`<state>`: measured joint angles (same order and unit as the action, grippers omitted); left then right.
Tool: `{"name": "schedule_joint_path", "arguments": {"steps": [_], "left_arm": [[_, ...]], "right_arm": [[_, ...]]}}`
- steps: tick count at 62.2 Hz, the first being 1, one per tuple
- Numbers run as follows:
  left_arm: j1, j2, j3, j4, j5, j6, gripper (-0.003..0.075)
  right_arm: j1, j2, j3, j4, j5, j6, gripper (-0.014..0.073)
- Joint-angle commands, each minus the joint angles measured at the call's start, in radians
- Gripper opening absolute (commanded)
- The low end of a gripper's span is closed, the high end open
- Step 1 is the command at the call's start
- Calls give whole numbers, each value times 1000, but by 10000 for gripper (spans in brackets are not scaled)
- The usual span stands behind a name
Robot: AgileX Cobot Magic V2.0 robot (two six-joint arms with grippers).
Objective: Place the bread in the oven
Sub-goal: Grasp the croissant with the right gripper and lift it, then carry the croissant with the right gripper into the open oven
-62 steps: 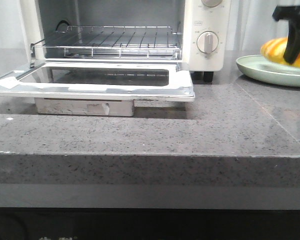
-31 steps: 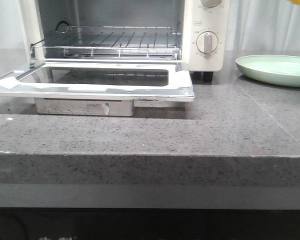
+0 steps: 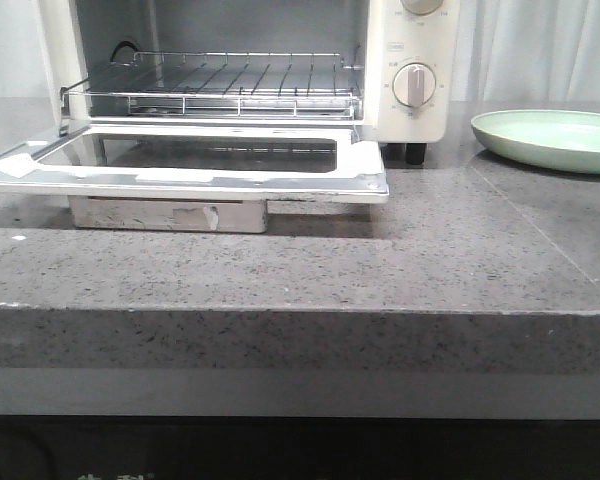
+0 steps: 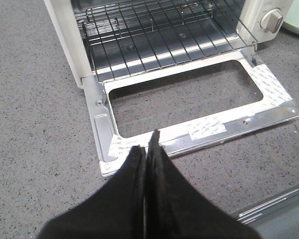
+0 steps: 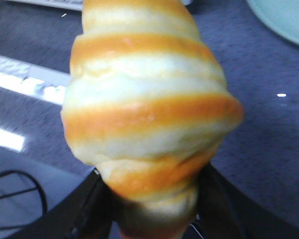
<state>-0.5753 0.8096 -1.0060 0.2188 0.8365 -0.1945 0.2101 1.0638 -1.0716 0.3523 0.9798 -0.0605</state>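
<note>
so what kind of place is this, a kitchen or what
Probably a kitchen counter setup: a toaster oven with its door down, a green plate and a speckled grey stone countertop.

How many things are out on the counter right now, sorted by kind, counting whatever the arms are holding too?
Toaster ovens: 1, the oven, door dropped open.
Plates: 1, the green plate, with nothing on it.
Breads: 1, the bread, held off the counter in the right gripper.
Total: 3. The left gripper holds nothing, jaws together.
</note>
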Motion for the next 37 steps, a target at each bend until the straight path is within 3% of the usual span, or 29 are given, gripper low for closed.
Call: {"name": "schedule_joint_path", "arguments": {"steps": [1, 17, 28, 37], "left_arm": [[-1, -6, -27, 9, -67, -10, -18], [-1, -6, -27, 9, -69, -10, -18], [-1, -6, -27, 5, -69, -10, -18], [-1, -6, -27, 5, -69, -10, -18]], "right_arm": [[106, -7, -23, 33, -49, 9, 54], [353, 123, -97, 26, -135, 71, 54], [433, 276, -233, -21, -136, 84, 54], [472, 409, -388, -147, -124, 170, 54]]}}
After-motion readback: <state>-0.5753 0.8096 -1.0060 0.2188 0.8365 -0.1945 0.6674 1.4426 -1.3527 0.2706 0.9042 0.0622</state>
